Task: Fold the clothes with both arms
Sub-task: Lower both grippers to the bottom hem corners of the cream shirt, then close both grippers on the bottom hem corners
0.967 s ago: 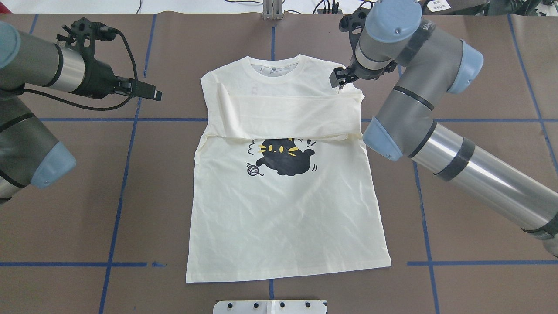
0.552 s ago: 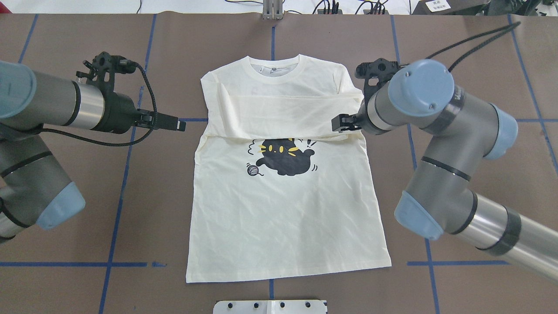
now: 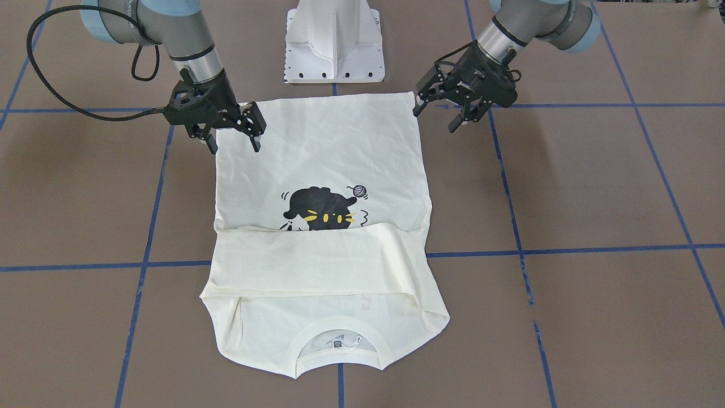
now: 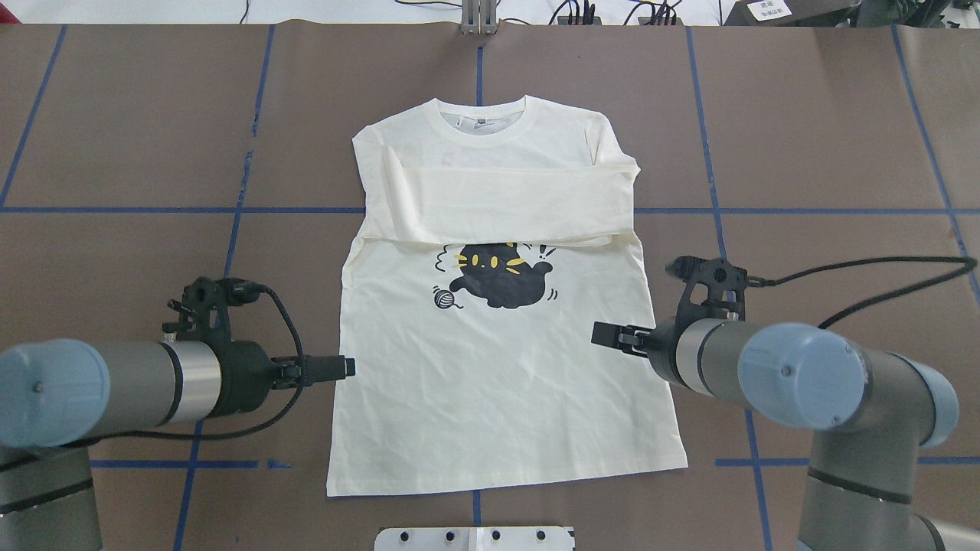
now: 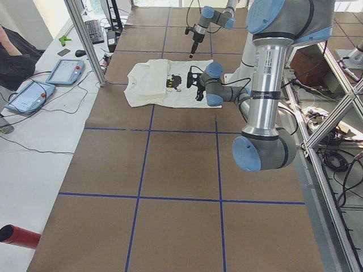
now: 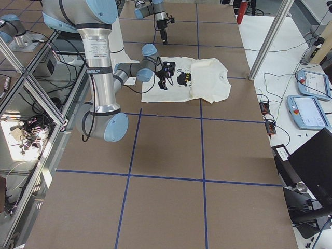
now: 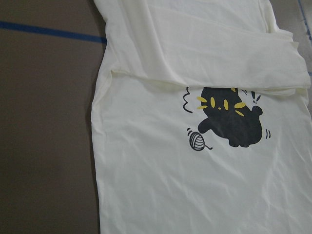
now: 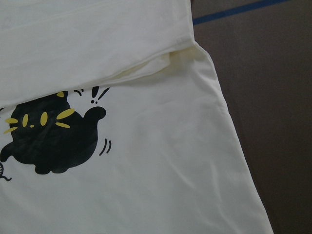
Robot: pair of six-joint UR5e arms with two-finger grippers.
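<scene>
The cream T-shirt [image 4: 498, 383] lies flat and face up, collar away from the robot. Both sleeves are folded across the chest above the black cat print [image 4: 501, 279]. My left gripper [image 4: 342, 367] hovers open at the shirt's left side edge, near the hem corner [image 3: 436, 116]. My right gripper [image 4: 605, 334] hovers open over the right side edge, its fingers up the side from the other hem corner [image 3: 234, 143]. Neither holds cloth. The left wrist view shows the shirt [image 7: 195, 185] and the right wrist view shows the shirt [image 8: 146, 185], with no fingers in sight.
The white pedestal base [image 3: 334, 45] stands just behind the hem. Blue tape lines [image 4: 230, 252] cross the brown table. Teach pendants [image 5: 62, 71] and cables lie on a side bench, and a metal frame [image 6: 31, 88] borders the robot's side.
Both arms have swept from beside the shirt's shoulders toward the robot, down to the lower side edges near the hem. The shirt has not shifted.
</scene>
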